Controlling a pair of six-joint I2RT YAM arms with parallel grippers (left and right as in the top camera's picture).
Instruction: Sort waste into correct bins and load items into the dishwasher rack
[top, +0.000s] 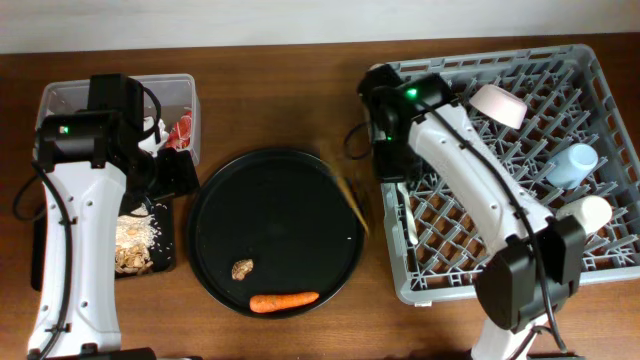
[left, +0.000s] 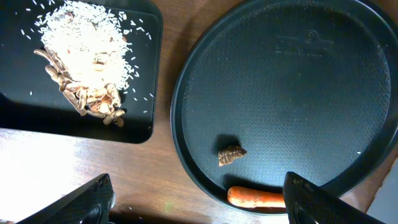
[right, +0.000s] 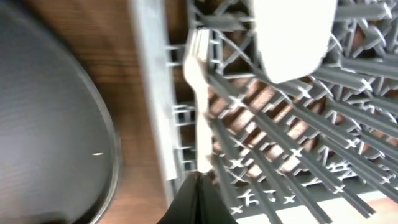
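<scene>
Left gripper (left: 198, 186): fingers spread wide, nothing held, hung over the near rim of the round tray (left: 298, 93). Carrot (left: 255, 198) lies just inside that rim, close by one finger, with its long axis running from finger to finger. Lump (left: 231, 155) sits near it but apart, further in.

Step judged to be in hand: carrot or lump is to be carried to the black tray (left: 18, 106), where the rice scraps (left: 81, 43) are heaped.
- Carrot: the wrist is best turned so the fingers close across its width at mid-length. The rim beside it must be cleared by the finger on that side.
- Lump: small and irregular, so a centred, low pinch is advised or it may be flicked away.
- Release is best made low, over bare tray floor.

Right gripper (right: 199, 196): only a dark, blurred wedge is seen at the frame bottom, its fingers closed. Fork (right: 198, 93) lies in the rack (right: 298, 143) along the wall nearest the round tray, its handle end just beside the wedge. Chopstick (top: 352, 200) is in motion above the bench (top: 300, 100) between round tray and rack.
</scene>
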